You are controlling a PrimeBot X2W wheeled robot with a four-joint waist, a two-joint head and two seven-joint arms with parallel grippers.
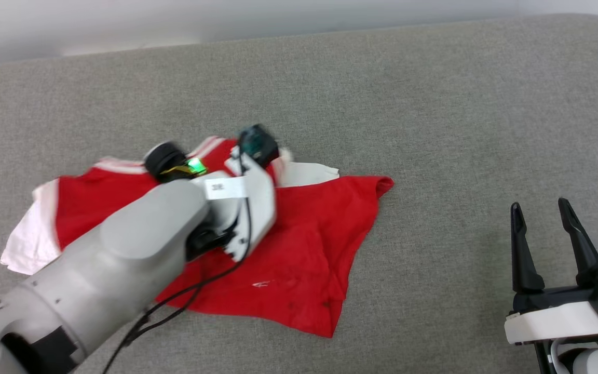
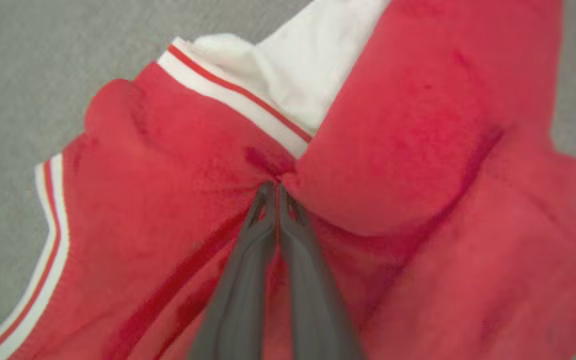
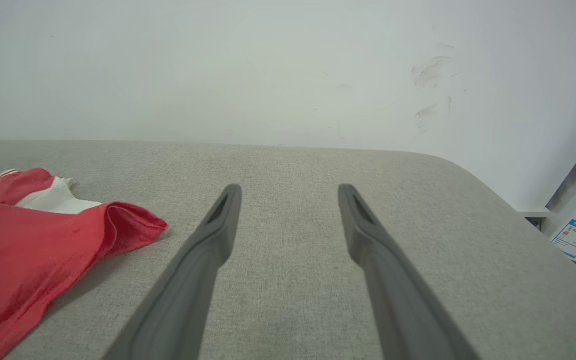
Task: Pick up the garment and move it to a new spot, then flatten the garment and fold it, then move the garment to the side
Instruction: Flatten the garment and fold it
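The garment lies crumpled on the grey padded surface, left of centre. A bunch of red cloth just below the striped trim is pinched by the left gripper, its jaws closed tight on it, apparently so that the shirt can be lifted. The right gripper is held well aside, jaws wide apart and empty.

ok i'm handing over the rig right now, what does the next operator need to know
Left gripper: shut, pinching a fold of the garment near a striped sleeve seam.
Right gripper: open, empty, to the right of the garment, apart from it.
Garment: crumpled on the grey cushion, not flat, not folded.
Done: grasp made. Left: move it, flatten, fold, set aside.
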